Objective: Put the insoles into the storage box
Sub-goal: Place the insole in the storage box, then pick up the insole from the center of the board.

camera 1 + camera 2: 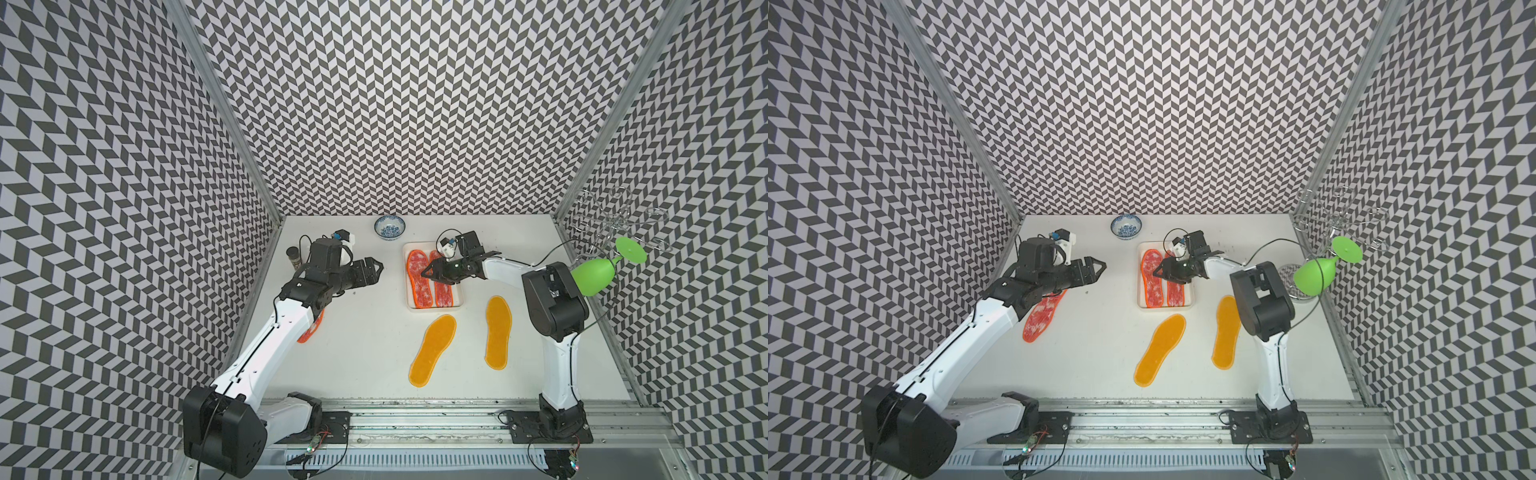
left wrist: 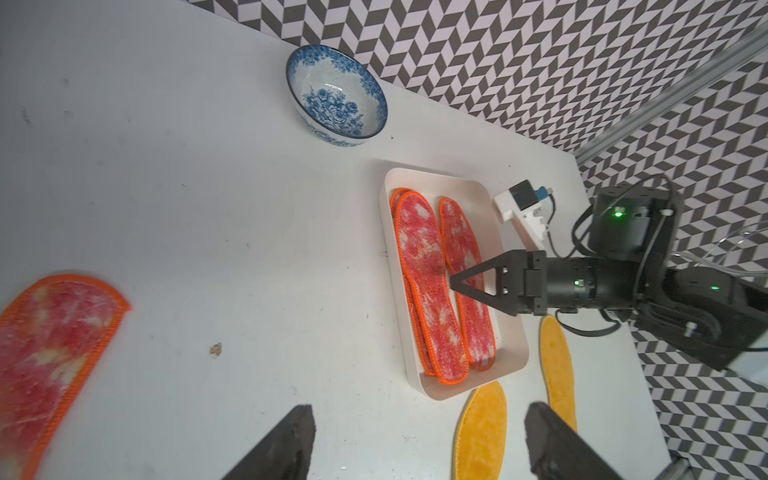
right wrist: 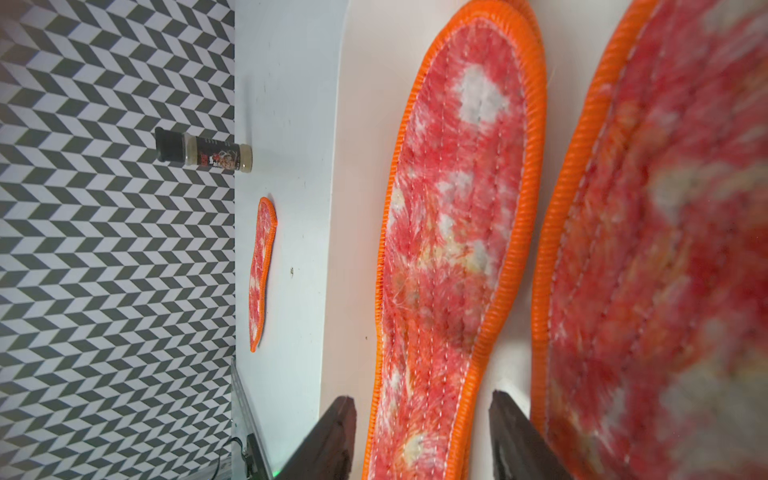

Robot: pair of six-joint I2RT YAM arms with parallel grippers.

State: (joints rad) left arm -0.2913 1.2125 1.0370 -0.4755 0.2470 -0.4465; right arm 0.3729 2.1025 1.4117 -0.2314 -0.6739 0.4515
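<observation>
Right pincer is hovering part-open, empty, over red insoles lying in the storage box near the middle of the bench. Left pincer is gaping empty; yellow insoles are lying toward the front edge.

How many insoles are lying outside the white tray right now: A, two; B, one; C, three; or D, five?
C: a yellow insole, a second yellow insole and a red insole lie outside the tray.
</observation>
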